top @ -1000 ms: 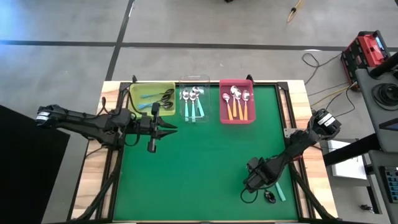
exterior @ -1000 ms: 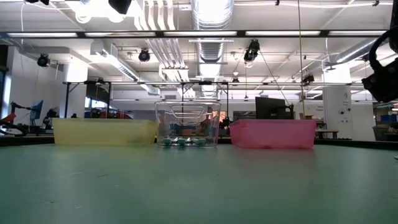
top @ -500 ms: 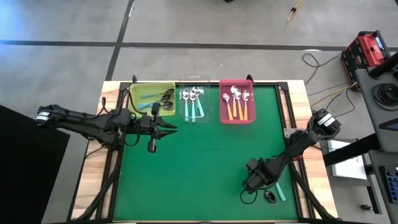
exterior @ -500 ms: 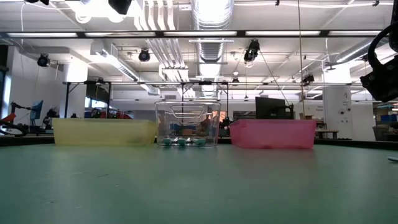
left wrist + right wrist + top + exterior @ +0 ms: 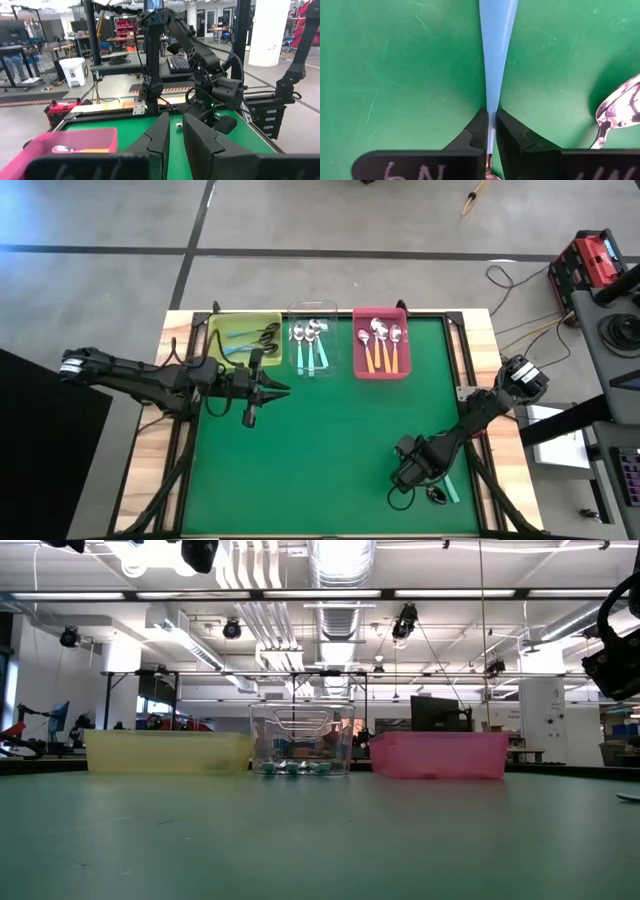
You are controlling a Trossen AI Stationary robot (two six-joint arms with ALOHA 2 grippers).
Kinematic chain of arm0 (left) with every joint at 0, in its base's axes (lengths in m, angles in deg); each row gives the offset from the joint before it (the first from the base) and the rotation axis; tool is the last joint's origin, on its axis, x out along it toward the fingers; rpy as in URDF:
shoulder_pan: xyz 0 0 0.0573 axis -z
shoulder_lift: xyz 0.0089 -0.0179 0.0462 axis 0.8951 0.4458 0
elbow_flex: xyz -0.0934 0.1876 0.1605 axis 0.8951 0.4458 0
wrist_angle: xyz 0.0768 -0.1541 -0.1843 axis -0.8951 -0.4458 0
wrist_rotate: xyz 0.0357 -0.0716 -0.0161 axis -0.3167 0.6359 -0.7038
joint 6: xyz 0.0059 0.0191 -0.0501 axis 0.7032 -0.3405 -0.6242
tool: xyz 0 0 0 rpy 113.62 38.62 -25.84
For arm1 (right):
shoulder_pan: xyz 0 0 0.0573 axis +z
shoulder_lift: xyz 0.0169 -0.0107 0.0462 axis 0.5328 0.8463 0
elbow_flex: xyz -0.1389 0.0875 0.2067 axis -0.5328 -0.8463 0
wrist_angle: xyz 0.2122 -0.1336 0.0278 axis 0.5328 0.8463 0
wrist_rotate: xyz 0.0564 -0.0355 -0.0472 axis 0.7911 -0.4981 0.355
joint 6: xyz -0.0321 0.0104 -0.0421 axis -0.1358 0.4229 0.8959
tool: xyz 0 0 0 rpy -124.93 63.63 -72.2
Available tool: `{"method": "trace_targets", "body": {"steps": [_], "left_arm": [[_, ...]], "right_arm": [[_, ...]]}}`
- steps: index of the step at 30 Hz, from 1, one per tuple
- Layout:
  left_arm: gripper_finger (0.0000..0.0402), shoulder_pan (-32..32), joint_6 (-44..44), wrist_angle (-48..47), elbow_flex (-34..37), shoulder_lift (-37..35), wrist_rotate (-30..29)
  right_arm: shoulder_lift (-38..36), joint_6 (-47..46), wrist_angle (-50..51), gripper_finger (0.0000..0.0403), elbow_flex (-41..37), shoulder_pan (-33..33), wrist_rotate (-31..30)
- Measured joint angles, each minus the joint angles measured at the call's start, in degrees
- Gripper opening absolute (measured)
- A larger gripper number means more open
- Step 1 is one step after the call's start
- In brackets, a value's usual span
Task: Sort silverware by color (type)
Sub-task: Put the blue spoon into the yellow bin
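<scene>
- I have the right gripper [image 5: 490,122] down on the green table [image 5: 320,440] near its front right corner, its fingers [image 5: 472,132] almost shut at the thin blue-teal handle [image 5: 496,50] of a spoon lying flat on the mat
- In the high view the teal spoon [image 5: 449,488] lies just beside the right gripper [image 5: 408,476], with a dark bowl [image 5: 434,496] next to it; a shiny silver spoon bowl [image 5: 615,107] shows close to the handle in the right wrist view, and I cannot tell whether it belongs to the same spoon
- I judge the spoon light, stiff and thin, with a smooth handle that could pivot or slip in a narrow pinch; a hold mid-handle, squarely across its flat faces, looks safest to me
- The right arm reaches in from the table's right edge, bent low, wrist pointing steeply down at the mat
- The left gripper [image 5: 262,386] hovers over the back left of the table, just in front of the yellow bin [image 5: 232,327], fingers nearly together and holding nothing, arm stretched out roughly level
- The other spoons sit sorted: dark-bowled teal ones in the yellow bin, silver teal ones in the clear bin [image 5: 329,308], orange ones in the pink bin [image 5: 403,370]
</scene>
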Motion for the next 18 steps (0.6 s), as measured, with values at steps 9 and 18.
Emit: {"method": "trace_targets", "body": {"steps": [9, 18], "left_arm": [[0.0036, 0.0, -2.05, 3.3, -0.04, 7.67, 0.0], [0.0036, 0.15, -3.13, 13.02, -0.04, 18.12, 4.4]], "right_arm": [[-2.38, 4.57, 2.34, 0.0011, 1.82, -0.48, -8.16], [-1.58, 14.16, 1.7, 0.001, 6.84, -4.24, -15.35]]}}
